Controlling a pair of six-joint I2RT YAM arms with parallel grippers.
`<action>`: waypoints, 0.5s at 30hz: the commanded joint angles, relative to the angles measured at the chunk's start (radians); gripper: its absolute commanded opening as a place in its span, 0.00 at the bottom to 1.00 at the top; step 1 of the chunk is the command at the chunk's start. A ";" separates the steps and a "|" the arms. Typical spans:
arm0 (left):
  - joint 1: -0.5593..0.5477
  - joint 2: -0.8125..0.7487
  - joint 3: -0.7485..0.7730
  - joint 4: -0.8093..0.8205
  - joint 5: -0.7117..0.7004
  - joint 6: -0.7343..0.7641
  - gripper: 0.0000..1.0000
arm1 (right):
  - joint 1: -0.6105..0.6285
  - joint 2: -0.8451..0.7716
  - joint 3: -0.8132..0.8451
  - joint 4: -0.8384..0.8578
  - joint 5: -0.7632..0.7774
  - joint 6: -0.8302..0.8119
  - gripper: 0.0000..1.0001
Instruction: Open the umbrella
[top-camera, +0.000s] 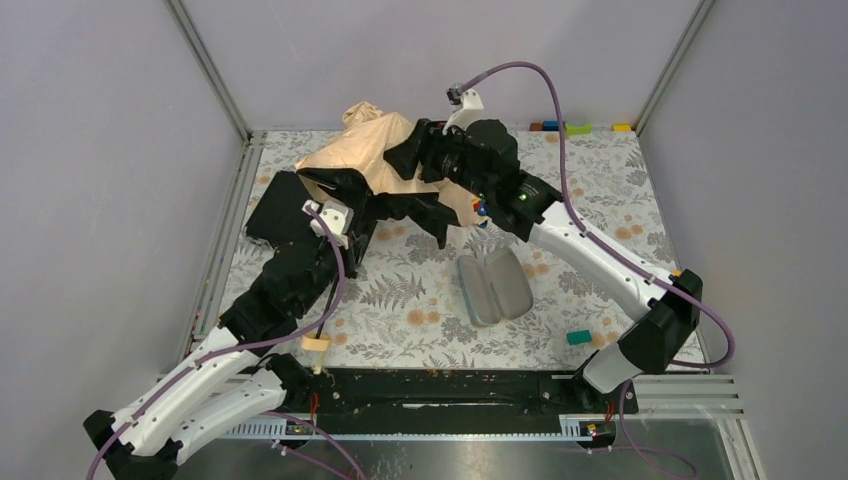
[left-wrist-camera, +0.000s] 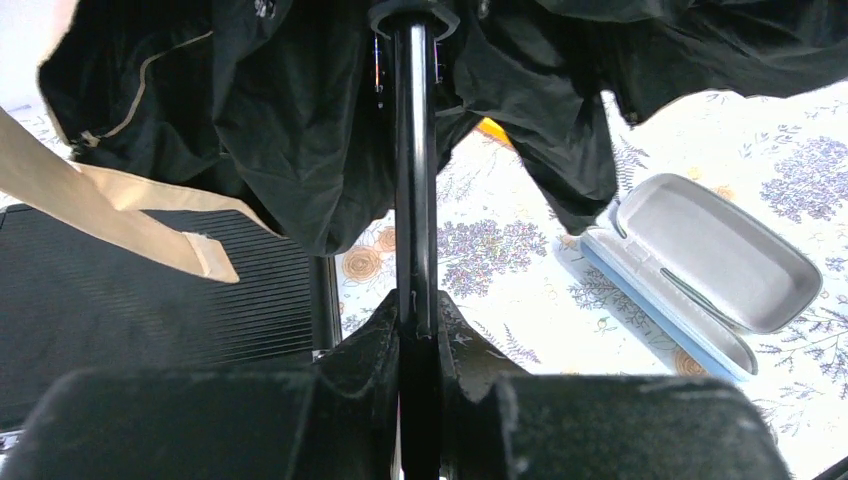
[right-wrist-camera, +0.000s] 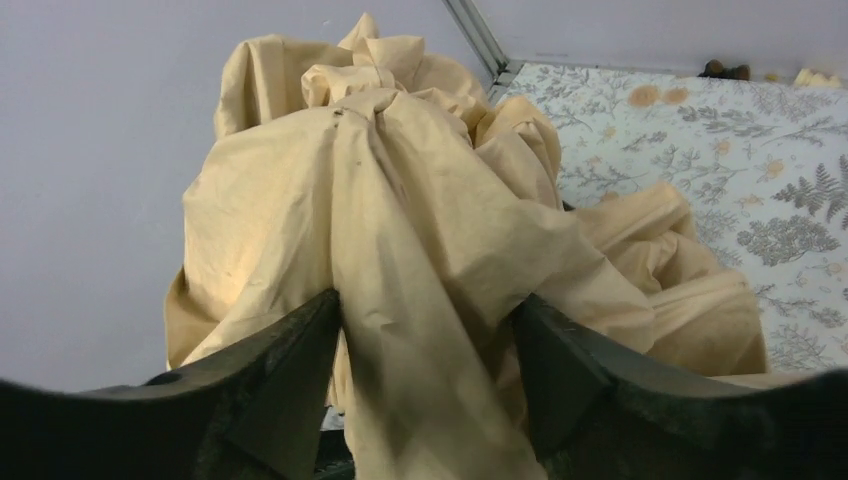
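Observation:
The umbrella (top-camera: 365, 150) is held above the back left of the table, its peach-tan canopy bunched and partly spread. In the left wrist view its thin dark shaft (left-wrist-camera: 414, 170) runs up into the black underside (left-wrist-camera: 290, 120). My left gripper (left-wrist-camera: 415, 302) is shut on the shaft; it also shows in the top view (top-camera: 348, 225). My right gripper (right-wrist-camera: 430, 312) is closing around a bunched fold of the canopy (right-wrist-camera: 400, 200), one finger on each side; in the top view it (top-camera: 415, 152) sits at the canopy's right edge. The knob handle is hidden.
A flat black case (top-camera: 278, 205) lies left of the umbrella, also in the left wrist view (left-wrist-camera: 150, 290). An open grey glasses case (top-camera: 493, 286) lies mid-table. A teal block (top-camera: 578, 337) sits front right; coloured blocks (top-camera: 578, 128) line the back edge. Walls enclose the table.

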 joint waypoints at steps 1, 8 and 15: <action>0.001 -0.010 0.060 0.124 0.025 0.002 0.00 | -0.013 0.016 0.073 -0.012 -0.030 0.001 0.50; 0.001 0.008 0.074 0.104 -0.048 0.003 0.00 | -0.165 -0.114 0.013 -0.011 -0.105 0.047 0.00; 0.004 0.026 0.084 0.080 -0.142 0.000 0.00 | -0.298 -0.334 -0.164 -0.050 0.007 0.010 0.10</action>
